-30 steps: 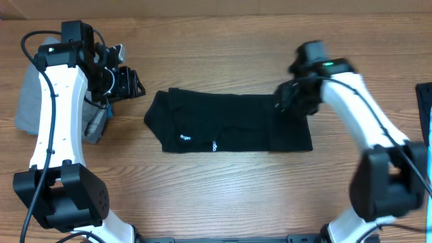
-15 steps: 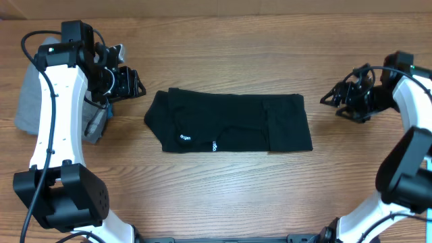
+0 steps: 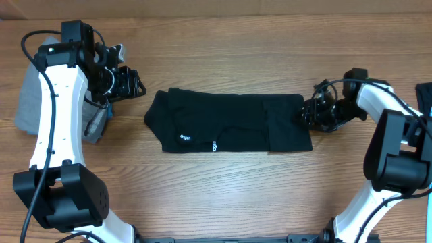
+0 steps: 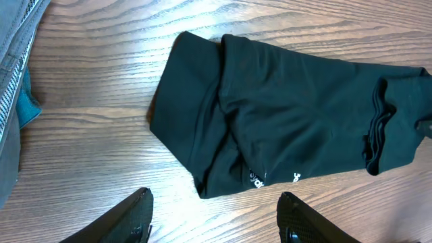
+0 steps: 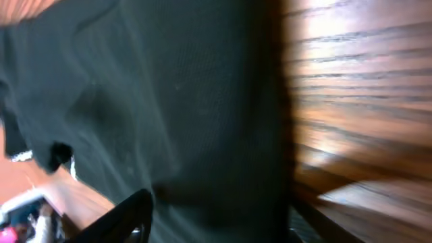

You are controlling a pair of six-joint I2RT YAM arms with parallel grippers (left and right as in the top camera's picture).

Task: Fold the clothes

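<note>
The black clothes (image 3: 229,123) lie folded in a flat band at the table's middle, with small white logo prints near the front edge. They also show in the left wrist view (image 4: 283,108). My left gripper (image 3: 129,82) is open and empty, hovering just left of the garment; its fingers (image 4: 216,223) are spread above bare wood. My right gripper (image 3: 307,115) is low at the garment's right edge. In the blurred right wrist view its fingers (image 5: 216,216) are apart over the black fabric (image 5: 182,101), which they do not grip.
Light grey folded trousers (image 3: 27,101) lie at the far left under my left arm, also in the left wrist view (image 4: 13,47). A teal piece (image 3: 101,120) shows beside them. A dark item with a blue edge (image 3: 425,101) sits at the right border.
My right gripper left the garment's top right corner, swung out to the right, then came back low to the garment's right edge. The left arm has not moved.
</note>
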